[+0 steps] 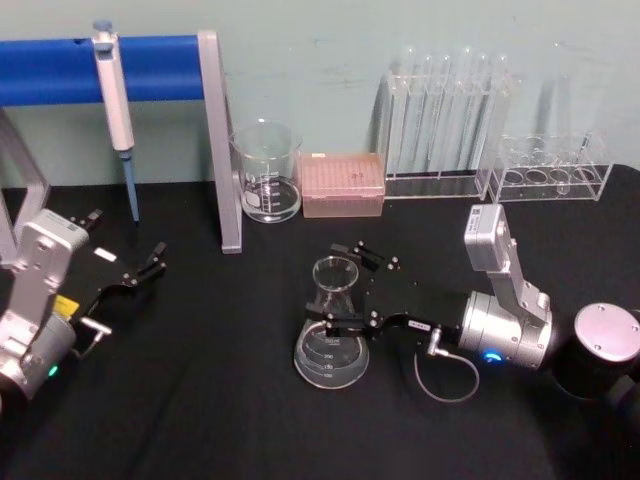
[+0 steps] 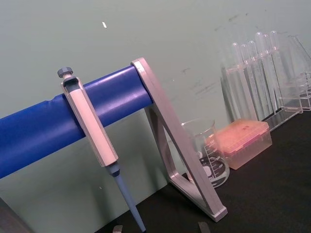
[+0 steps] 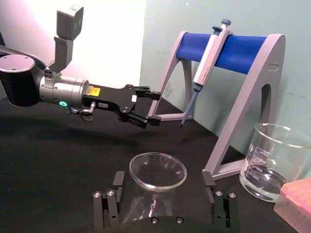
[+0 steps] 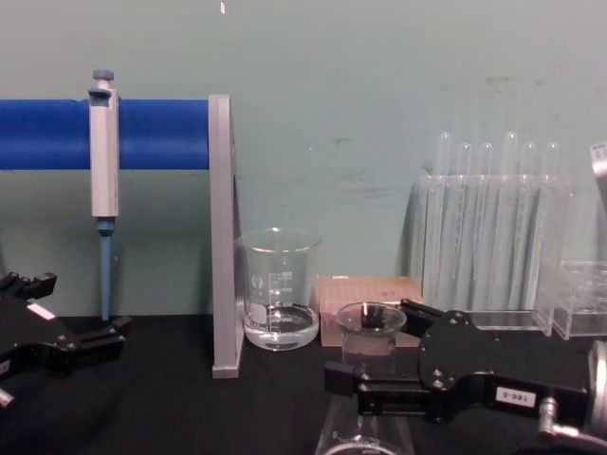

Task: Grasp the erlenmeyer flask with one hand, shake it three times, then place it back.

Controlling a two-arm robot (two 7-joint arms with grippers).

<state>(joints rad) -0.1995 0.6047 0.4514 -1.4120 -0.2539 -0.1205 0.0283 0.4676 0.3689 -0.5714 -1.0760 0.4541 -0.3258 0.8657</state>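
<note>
While holding right gripper apart astride neck of erlenmeyer flask, centre near: risks tipping if closed off-centre, losing slick glass during 3 shakes. Leaves left gripper idle far left, apart.

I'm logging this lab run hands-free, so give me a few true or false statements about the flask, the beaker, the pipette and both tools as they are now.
1. The flask stands upright on the black table. True.
2. The right tool has a finger on each side of the flask's neck. True.
3. The pipette stands in the test tube rack. False: it hangs on the blue bar of the stand.
4. The left tool holds the beaker. False: it is empty, at the table's left side, apart from the beaker.
5. The pink box sits right beside the beaker. True.
</note>
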